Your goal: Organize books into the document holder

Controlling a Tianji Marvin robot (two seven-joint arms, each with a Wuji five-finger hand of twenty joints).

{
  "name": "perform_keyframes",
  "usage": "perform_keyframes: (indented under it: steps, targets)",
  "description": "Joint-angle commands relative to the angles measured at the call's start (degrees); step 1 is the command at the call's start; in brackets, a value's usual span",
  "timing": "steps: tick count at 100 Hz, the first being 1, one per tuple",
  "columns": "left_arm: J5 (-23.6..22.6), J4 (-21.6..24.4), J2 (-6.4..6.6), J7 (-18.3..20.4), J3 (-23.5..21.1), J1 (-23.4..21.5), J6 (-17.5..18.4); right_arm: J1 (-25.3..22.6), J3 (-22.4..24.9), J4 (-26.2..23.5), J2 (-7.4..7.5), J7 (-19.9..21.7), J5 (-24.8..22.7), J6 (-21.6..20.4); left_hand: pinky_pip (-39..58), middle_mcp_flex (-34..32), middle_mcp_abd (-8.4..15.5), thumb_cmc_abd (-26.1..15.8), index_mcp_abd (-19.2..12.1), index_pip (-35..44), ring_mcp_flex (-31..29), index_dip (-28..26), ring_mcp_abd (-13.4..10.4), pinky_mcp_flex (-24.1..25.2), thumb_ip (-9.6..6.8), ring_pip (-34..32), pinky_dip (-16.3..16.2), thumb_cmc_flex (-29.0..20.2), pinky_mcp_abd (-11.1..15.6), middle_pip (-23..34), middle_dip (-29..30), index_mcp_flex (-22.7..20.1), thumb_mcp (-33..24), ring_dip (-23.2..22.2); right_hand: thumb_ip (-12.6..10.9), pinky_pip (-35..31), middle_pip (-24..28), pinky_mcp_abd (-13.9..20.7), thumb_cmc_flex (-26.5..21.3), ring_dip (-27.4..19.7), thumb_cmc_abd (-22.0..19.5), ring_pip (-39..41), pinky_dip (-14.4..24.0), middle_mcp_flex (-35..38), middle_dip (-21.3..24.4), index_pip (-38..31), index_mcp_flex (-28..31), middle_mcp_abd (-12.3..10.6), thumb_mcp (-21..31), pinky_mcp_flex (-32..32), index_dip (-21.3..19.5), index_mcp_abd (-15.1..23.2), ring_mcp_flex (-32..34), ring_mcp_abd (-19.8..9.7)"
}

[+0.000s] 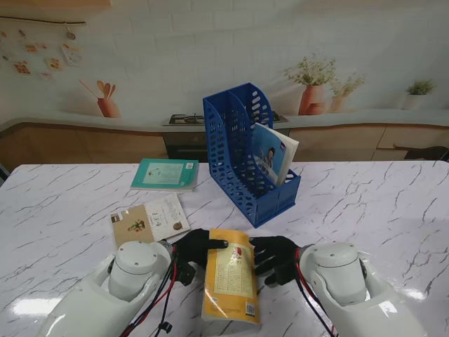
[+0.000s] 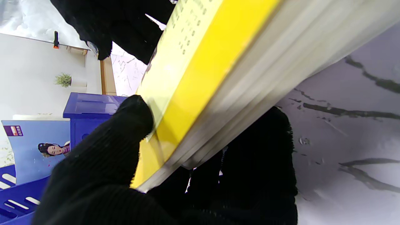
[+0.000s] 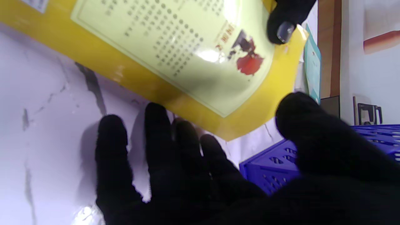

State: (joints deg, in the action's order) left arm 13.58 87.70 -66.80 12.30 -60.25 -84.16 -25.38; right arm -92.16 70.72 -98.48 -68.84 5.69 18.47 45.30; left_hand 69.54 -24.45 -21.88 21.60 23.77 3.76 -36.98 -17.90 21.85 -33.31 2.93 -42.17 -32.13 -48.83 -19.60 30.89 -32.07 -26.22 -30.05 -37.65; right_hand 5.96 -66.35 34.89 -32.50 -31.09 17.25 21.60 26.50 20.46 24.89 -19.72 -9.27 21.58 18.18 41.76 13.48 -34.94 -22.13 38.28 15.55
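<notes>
The yellow paperback book with a pale text panel on its cover (image 1: 230, 284) sits between the two black-gloved hands, its far end lifted and its near end low toward the white marble-veined table (image 1: 365, 203). The left hand (image 1: 196, 250) grasps it at its far left corner: in the left wrist view the thumb (image 2: 125, 131) presses on the yellow cover (image 2: 200, 62) while the other fingers (image 2: 259, 150) lie under the page block, so the book is pinched between them. The right hand (image 1: 275, 258) is just beside the book's right edge with its fingers spread and curled around nothing; in the right wrist view the fingertips (image 3: 156, 125) lie along the edge of the book (image 3: 175, 56), and whether they touch it cannot be told. Beyond both hands, farther from me and a little to the right, stands the blue perforated plastic document holder (image 1: 242, 151), upright, with a light blue book bearing a portrait (image 1: 272, 156) leaning in its right compartment. Left of the left hand and slightly farther away lies a beige and white illustrated book (image 1: 149, 221), flat on the table. Beyond that, near the holder's left side, lies a flat teal-covered book (image 1: 165, 174), apart from the holder.
</notes>
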Motion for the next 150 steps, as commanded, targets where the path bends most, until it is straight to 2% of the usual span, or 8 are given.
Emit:
perform_keyframes:
  steps: [1,19,26,37,87,123,132,150]
  targets:
    - [0.31,-1.56,-0.96,-0.54,0.76,-1.42,1.1,-0.92,-1.02,1.6,-0.9,-0.59,-0.1,0.25,5.99,-2.21,1.63,2.84,0.24,1.32,-4.1,-1.67,-1.88,-1.71,-0.58,-4.75,0.81,-3.34,0.72,4.25,-3.06,-3.19,-5.66,-3.61,-0.93,0.46,-2.92,0.22,-0.69,-4.2,1.99,-8.94,0.65,-3.24,2.6,-1.31,-1.81,0.7,1.42,-0.67,-2.19,2.45,-3.37,-2.36]
    - [-0.49,-1.6,-1.49,-2.81,0.84,-1.37,1.35,-0.65,-1.16,1.9,-1.42,-1.97,0.28,0.11,11.54,-16.35,6.52,7.94,-3.63,7.71,-11.4,-9.56,-6.88,-10.04,2.16,-10.58,6.82,-16.79,6.4,2.46,-23.82,-10.69,-3.98,-8.96,-0.73,-0.09,1.32,0.51,-0.42,-2.98,3.59,-6.57,1.04,-3.0,0.51,-2.81,-0.94,0.09,3.23,-0.56,-5.25,3.33,-2.05,-3.31]
    - [-0.62,-1.67,-1.59,-3.33,0.71,-1.49,1.9,-0.58,-1.16,1.87,-1.53,-2.16,0.56,0.29,12.59,-19.64,8.42,7.9,-10.93,34.07,-12.95,-26.88,-6.35,-11.74,2.37,-10.21,7.97,-18.41,6.8,2.75,-24.78,-4.51,-4.6,-9.39,-0.67,-0.27,1.62,0.81,-0.19,-2.83,3.85,-6.25,1.13,-2.68,0.29,-2.95,-0.68,0.46,3.4,-0.32,-5.65,2.72,-1.68,-3.21]
    - [-1.18,-2.58,-1.7,-4.56,0.5,-2.07,6.94,-0.55,-0.99,1.86,-1.97,-2.98,1.52,0.91,12.7,-25.61,11.49,10.97,-19.51,61.18,-15.73,-19.69,-5.69,-14.01,2.96,-8.38,10.04,-17.5,7.83,-3.05,-22.35,-3.33,-9.65,-10.2,-0.65,-0.27,1.77,1.22,-0.01,-2.76,3.9,-6.14,1.17,-2.79,0.16,-2.87,-0.76,0.85,3.66,-0.38,-5.98,2.29,-1.76,-3.12]
    - [1.76,-1.84,-2.07,-5.79,-1.08,-3.16,11.73,0.19,0.06,2.82,-2.77,-3.36,6.22,2.39,10.46,-30.35,13.31,9.92,-21.72,62.35,-16.16,-20.91,-7.25,-12.41,0.87,-4.65,10.26,-16.42,6.51,-7.38,-19.09,-3.64,-11.98,-11.27,-0.64,0.53,5.07,4.07,-1.05,-0.99,4.21,-3.36,0.79,2.1,-2.78,-4.34,2.82,-3.84,1.68,-2.5,-7.72,7.34,1.72,-6.71]
    - [-0.2,-2.01,-2.53,-8.24,-1.6,-3.01,9.1,0.4,-0.71,3.33,-1.85,-1.75,3.6,0.32,10.51,-30.61,13.21,9.96,-21.42,62.23,-16.34,-21.35,-7.02,-13.27,0.93,-5.31,10.48,-16.41,6.74,-7.77,-20.29,-3.51,-12.42,-11.07,2.33,-11.4,14.59,7.6,-3.18,12.12,8.79,19.53,15.5,15.23,-16.09,-23.7,14.36,-10.56,5.6,7.61,-15.61,19.39,11.59,-10.82]
    - [-0.59,-2.05,-2.52,-8.36,-1.65,-2.99,8.79,0.54,-0.79,3.58,-1.8,-1.51,3.64,0.13,10.53,-30.56,13.14,9.93,-21.36,62.24,-16.36,-21.42,-7.01,-13.24,0.94,-5.41,10.51,-16.44,6.71,-7.89,-20.58,-3.53,-12.41,-11.04,7.59,-14.28,17.01,7.69,-7.31,14.17,12.64,25.99,18.07,20.99,-19.1,-40.39,14.17,-12.69,4.95,11.49,-9.18,24.98,16.06,-11.98]
    - [-0.67,-2.4,-2.43,-7.76,-1.22,-2.62,8.86,1.11,-1.18,3.93,-0.99,0.89,3.11,-0.22,10.58,-30.66,12.96,9.96,-21.21,62.18,-16.34,-21.47,-6.99,-13.44,0.95,-5.56,10.6,-16.51,6.92,-8.21,-21.0,-3.49,-12.25,-10.93,6.45,-26.02,15.93,9.88,-16.12,15.9,9.21,32.39,22.95,28.8,-19.81,-45.74,19.26,-12.38,9.78,23.48,-6.28,26.58,23.43,-12.47]
